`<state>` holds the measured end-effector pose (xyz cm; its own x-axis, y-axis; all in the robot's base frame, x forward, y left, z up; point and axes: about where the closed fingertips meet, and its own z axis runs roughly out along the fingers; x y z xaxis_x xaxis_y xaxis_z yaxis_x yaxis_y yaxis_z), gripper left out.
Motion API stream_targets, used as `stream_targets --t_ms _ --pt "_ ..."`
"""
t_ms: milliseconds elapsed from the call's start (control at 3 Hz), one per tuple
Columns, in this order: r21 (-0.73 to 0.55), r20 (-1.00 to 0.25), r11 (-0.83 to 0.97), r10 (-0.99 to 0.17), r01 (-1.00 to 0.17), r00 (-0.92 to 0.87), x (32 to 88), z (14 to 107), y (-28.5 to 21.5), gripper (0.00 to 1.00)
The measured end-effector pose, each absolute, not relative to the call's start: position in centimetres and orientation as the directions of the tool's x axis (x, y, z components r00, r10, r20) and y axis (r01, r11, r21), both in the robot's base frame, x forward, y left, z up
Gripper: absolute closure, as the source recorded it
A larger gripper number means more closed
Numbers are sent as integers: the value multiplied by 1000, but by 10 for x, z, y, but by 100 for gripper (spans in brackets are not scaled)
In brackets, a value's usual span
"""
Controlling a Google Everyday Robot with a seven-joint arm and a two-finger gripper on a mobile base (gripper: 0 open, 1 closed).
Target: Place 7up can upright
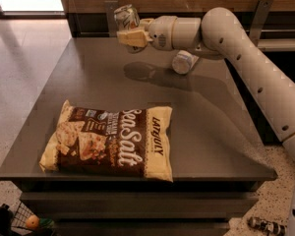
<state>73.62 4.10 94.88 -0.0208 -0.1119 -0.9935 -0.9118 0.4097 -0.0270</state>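
Dark grey counter (221, 132) fills the view, with a wood-panelled wall behind it and pale speckled floor to the left. Above the counter's far edge, the gripper (133, 31) hangs in the air with its tan jaws clamped on the 7up can (126, 16). The can is held clear of the surface and tilted, its shiny round top pointing up and to the left. The pair's shadow lies on the counter directly below. The white arm (246, 58) runs from the jaws to the right and then down the right edge of the view. Just beyond the arm's wrist, a white bottle (184, 63) lies on its side on the counter, partly hidden by the arm. Well apart from these, near the front edge, a brown and cream Late July Sea Salt chip bag (110, 141) lies flat, its printed face up. At the lower left corner, on the floor, a wire basket (12, 220) holds a small orange item.
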Motion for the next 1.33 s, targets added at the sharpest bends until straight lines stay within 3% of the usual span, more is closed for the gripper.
stream_targets --t_ms 1333 --pt "8 -994 414 -98 -910 -54 706 902 46 100"
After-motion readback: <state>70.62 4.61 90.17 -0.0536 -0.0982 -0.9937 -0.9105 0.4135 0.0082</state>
